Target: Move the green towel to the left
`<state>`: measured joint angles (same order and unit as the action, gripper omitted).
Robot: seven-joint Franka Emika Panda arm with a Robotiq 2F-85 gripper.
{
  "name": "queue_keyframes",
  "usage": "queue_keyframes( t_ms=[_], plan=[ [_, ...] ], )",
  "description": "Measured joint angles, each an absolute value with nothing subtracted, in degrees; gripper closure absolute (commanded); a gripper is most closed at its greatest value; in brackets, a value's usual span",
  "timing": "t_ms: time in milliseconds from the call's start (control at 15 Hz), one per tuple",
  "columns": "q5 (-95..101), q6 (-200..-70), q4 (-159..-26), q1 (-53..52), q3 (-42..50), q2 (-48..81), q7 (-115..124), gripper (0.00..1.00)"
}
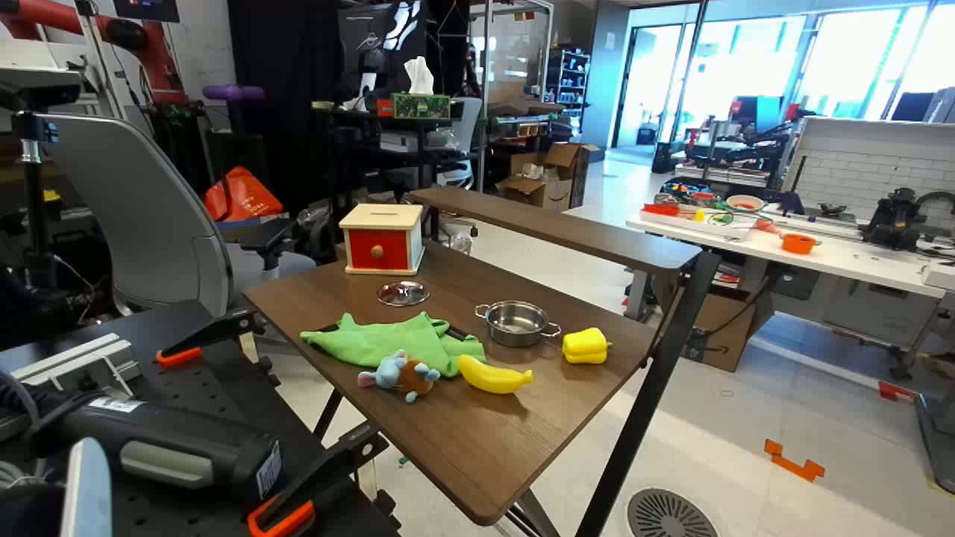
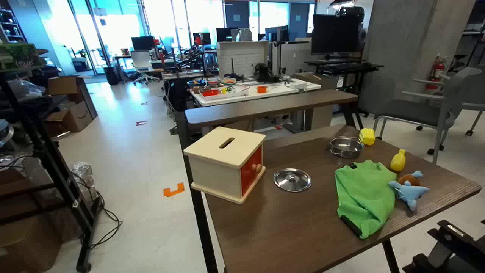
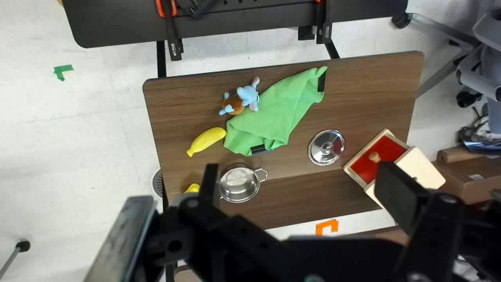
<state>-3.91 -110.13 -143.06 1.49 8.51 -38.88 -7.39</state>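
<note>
One green towel [image 1: 380,337] is seen rumpled on the table [image 1: 485,440] in an exterior view. In an exterior view, a lid [image 2: 292,179] is noted apart from it. Wrist view: gripper [image 3: 298,174] spread wide, nothing held; move judged unbegun, grasp and leftward shift outstanding.
</note>
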Motion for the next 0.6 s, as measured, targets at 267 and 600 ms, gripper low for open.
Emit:
queue_keyframes(
  t_ms=[267,600],
  plan=[
    [-3.9,-110.1,-142.9,1.5,8.5,-38.9,-7.4,0.0],
    [-4.0,-112.7,-143.9,1.5,8.2,-35.4,-7.1,0.0]
  ],
)
